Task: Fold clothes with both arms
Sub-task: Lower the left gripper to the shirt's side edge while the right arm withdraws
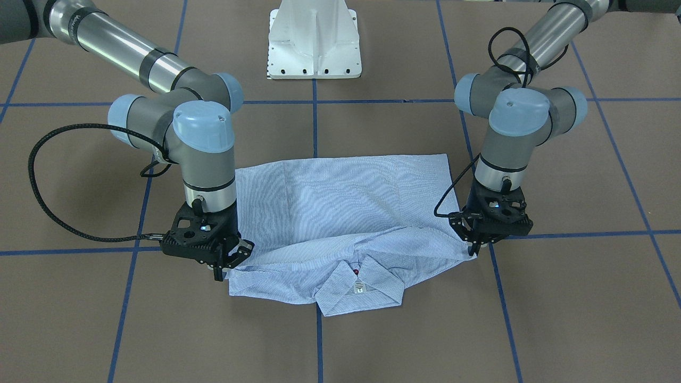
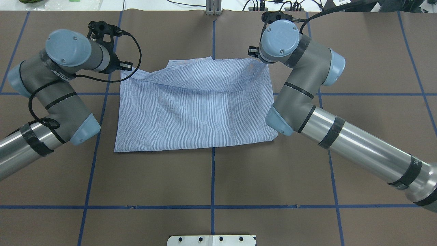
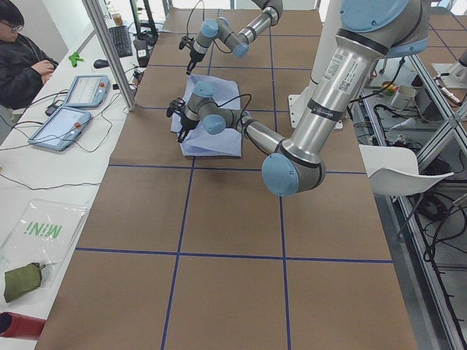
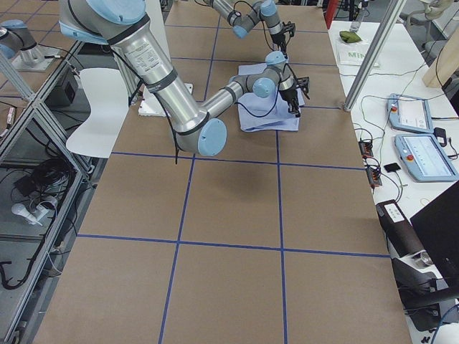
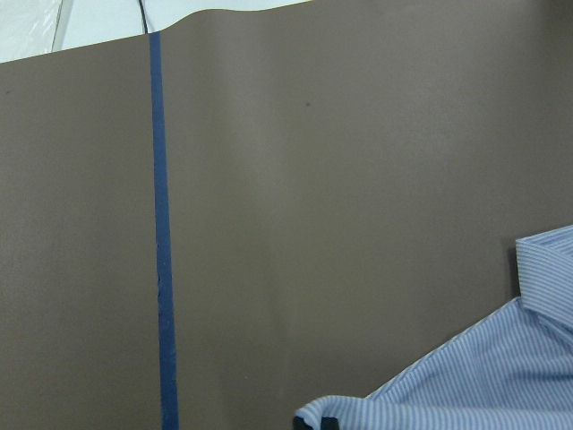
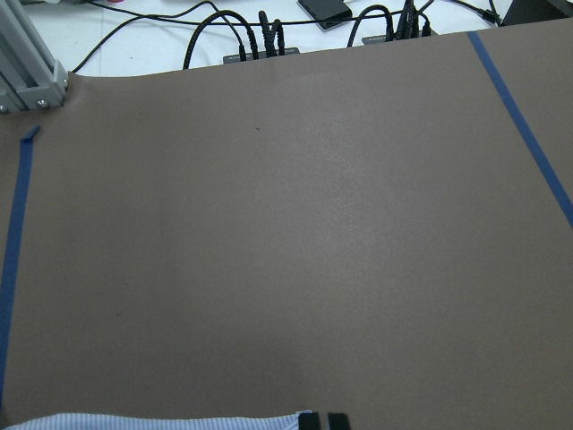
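Note:
The light blue-and-white striped shirt [image 1: 346,213] [image 2: 194,109] is being folded on the brown table. Its collar [image 1: 340,292] with the white neck tag points away from the robot's base. My left gripper [image 1: 473,249] is at the shirt's hem corner on my left, shut on the fabric. In the left wrist view that corner [image 5: 501,385] curls up at the bottom edge. My right gripper [image 1: 226,268] is at the opposite hem corner. Its fingertips [image 6: 311,419] are pressed together beside the shirt's edge [image 6: 161,421], pinching it. Both wrists point down at a slant.
The white pedestal base [image 1: 314,42] [image 2: 211,240] stands behind the shirt on the robot's side. Blue tape lines [image 1: 319,335] grid the table. A seated person [image 3: 22,58] and two tablets [image 3: 73,109] [image 4: 423,136] are at a side bench beyond the far edge, with cables [image 6: 260,40] along it.

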`<move>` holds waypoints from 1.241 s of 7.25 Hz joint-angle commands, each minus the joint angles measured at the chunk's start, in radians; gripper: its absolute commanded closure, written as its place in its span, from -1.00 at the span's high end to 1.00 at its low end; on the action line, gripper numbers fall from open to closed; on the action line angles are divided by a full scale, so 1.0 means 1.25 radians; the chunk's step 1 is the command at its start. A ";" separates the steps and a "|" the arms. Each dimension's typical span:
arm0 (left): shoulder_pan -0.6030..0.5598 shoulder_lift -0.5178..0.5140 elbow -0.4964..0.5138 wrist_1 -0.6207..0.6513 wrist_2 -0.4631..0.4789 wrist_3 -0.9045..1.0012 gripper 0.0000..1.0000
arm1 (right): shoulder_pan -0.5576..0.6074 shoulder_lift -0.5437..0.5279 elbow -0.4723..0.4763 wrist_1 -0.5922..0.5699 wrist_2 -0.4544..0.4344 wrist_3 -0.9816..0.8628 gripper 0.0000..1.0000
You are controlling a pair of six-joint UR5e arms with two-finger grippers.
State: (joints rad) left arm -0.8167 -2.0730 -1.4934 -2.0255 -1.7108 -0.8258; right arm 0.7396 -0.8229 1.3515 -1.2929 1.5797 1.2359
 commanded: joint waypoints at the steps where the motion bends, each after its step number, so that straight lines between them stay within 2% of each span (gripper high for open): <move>1: -0.029 -0.001 0.004 0.002 -0.005 0.105 0.98 | 0.012 0.002 -0.009 0.012 0.021 -0.028 0.99; 2: -0.039 -0.001 0.001 0.001 -0.007 0.118 1.00 | 0.018 0.014 -0.009 0.012 0.033 -0.033 1.00; 3: -0.049 0.000 -0.005 -0.002 -0.058 0.128 1.00 | 0.036 0.026 0.001 0.008 0.088 -0.038 1.00; 4: -0.058 0.008 -0.024 -0.003 -0.128 0.167 1.00 | 0.045 0.013 0.025 0.006 0.142 -0.041 1.00; 5: -0.058 0.037 -0.060 -0.031 -0.135 0.160 1.00 | 0.045 -0.030 0.079 0.006 0.140 -0.041 1.00; 6: -0.051 0.096 -0.119 -0.051 -0.153 0.153 1.00 | 0.045 -0.074 0.137 0.005 0.139 -0.041 1.00; 7: -0.044 0.161 -0.175 -0.072 -0.170 0.117 1.00 | 0.045 -0.093 0.158 0.005 0.135 -0.039 1.00; 8: -0.007 0.243 -0.211 -0.147 -0.167 0.059 1.00 | 0.043 -0.094 0.159 0.005 0.134 -0.039 1.00; 9: 0.037 0.319 -0.215 -0.267 -0.158 -0.006 1.00 | 0.040 -0.094 0.160 0.005 0.133 -0.039 1.00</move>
State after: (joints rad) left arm -0.8275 -1.7906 -1.7325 -2.2143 -1.9137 -0.7447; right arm 0.7932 -0.9344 1.5436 -1.2869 1.7477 1.1869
